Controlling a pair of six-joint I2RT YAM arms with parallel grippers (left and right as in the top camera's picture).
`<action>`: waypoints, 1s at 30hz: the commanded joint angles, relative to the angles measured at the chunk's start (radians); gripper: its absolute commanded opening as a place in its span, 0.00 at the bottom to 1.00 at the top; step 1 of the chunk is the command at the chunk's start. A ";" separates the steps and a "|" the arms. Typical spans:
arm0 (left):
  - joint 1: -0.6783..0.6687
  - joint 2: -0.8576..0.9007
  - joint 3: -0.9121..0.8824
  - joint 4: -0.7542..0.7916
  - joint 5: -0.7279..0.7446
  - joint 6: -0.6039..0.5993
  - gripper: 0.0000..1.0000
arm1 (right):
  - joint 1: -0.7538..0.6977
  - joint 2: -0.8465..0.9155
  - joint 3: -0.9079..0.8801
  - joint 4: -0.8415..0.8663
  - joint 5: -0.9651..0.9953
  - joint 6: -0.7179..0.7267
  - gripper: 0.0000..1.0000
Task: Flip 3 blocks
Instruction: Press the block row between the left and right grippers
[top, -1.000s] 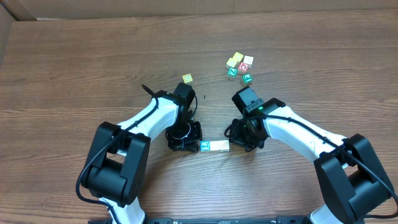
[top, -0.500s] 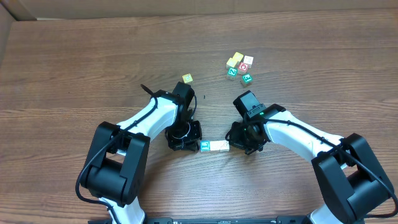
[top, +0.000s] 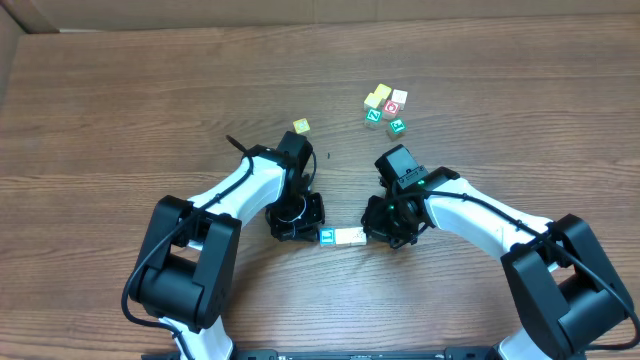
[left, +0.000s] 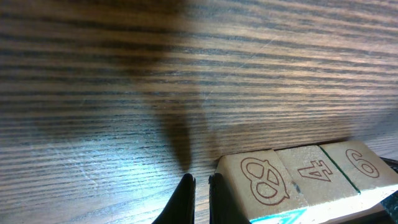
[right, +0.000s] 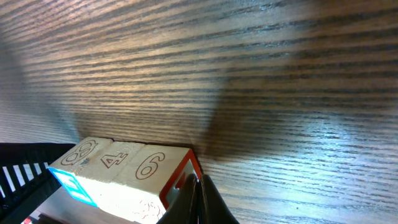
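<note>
Both arms bookending a row near the front of the brown wood-grain tabletop (top: 120, 110)
The left claw (left: 200, 190) and right claw (right: 196, 190), both pinched shut and empty, sit at the ends of three small cream wooden number blocks (top: 343, 236), probably to roll them over together.

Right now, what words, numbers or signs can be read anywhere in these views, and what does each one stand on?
"8": engraved on the cream wooden cube at the blue-framed end of the row.
"4": engraved on the middle cream wooden cube.
"6": engraved on the cream wooden cube at the red-edged end.
Marks on the cluster of small coloured cubes and the lone yellow cube: too small to read.
</note>
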 joint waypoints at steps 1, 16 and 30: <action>0.004 -0.003 -0.006 0.000 0.011 0.018 0.04 | 0.006 -0.006 -0.005 0.003 -0.031 0.005 0.04; -0.002 -0.003 -0.006 -0.043 -0.047 0.018 0.04 | 0.006 -0.006 -0.005 -0.010 0.006 0.005 0.04; -0.002 -0.003 -0.006 -0.013 0.012 0.019 0.04 | 0.006 -0.006 -0.005 -0.034 -0.035 0.054 0.04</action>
